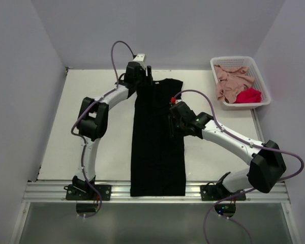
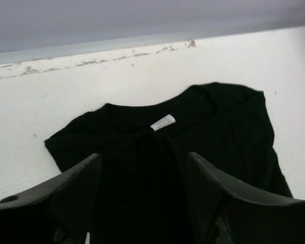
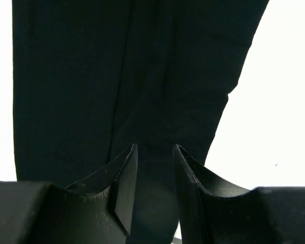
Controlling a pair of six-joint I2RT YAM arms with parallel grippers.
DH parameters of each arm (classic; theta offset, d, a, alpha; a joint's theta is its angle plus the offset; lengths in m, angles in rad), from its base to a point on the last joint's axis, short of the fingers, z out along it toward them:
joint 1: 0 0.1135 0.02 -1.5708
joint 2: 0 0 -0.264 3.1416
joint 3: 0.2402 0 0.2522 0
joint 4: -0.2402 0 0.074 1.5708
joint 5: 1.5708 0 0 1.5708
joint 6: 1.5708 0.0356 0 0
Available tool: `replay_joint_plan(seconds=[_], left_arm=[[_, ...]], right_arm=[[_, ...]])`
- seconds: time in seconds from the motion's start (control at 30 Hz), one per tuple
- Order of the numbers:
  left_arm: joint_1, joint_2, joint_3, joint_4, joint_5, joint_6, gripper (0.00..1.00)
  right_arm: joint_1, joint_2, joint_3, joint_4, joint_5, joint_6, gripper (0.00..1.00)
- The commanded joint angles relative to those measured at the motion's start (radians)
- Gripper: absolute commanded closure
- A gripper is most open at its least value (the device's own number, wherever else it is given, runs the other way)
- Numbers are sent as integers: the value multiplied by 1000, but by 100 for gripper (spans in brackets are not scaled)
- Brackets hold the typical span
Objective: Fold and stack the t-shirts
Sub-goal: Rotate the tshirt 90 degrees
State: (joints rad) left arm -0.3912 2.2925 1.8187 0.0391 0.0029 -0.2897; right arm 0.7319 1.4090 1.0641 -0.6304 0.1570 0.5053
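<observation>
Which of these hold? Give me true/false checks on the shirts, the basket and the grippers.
1. The black t-shirt lies as a long narrow strip, collar at the far end. True.
2. The basket is empty. False: a pink t-shirt and a red t-shirt lie in it.
3. The left gripper is clamped on the collar. False: its fingers stand wide apart above the collar area, with nothing between them.
4. The right gripper hangs over the right half of the black t-shirt. True.
</observation>
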Motion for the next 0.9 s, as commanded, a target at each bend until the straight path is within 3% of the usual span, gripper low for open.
replay_joint_plan(seconds=[0.0, 0.1, 0.13, 0.17, 0.27, 0.4, 0.57, 0.87], left_arm=[[35, -174, -158, 106, -67, -16, 34], [43, -249, -316, 218, -54, -38, 72], [49, -252, -335, 232, -43, -61, 98], [60, -239, -338, 219, -26, -74, 100], [87, -202, -341, 208, 82, -132, 100], [121, -179, -390, 341, 257, -225, 100], [155, -117, -438, 468, 468, -362, 100], [161, -120, -513, 515, 517, -394, 100]], right_arm=[[-3, 7, 20, 38, -16, 7, 62], [-2, 1, 14, 41, -14, 10, 70], [-2, -1, 7, 43, -14, 15, 74], [0, -4, 4, 44, -17, 16, 84], [-2, -4, 10, 44, -19, 15, 100], [-3, 22, 81, 41, -14, -11, 100], [-14, 165, 259, 32, 18, -69, 100], [-49, 580, 790, -120, 39, -178, 100]])
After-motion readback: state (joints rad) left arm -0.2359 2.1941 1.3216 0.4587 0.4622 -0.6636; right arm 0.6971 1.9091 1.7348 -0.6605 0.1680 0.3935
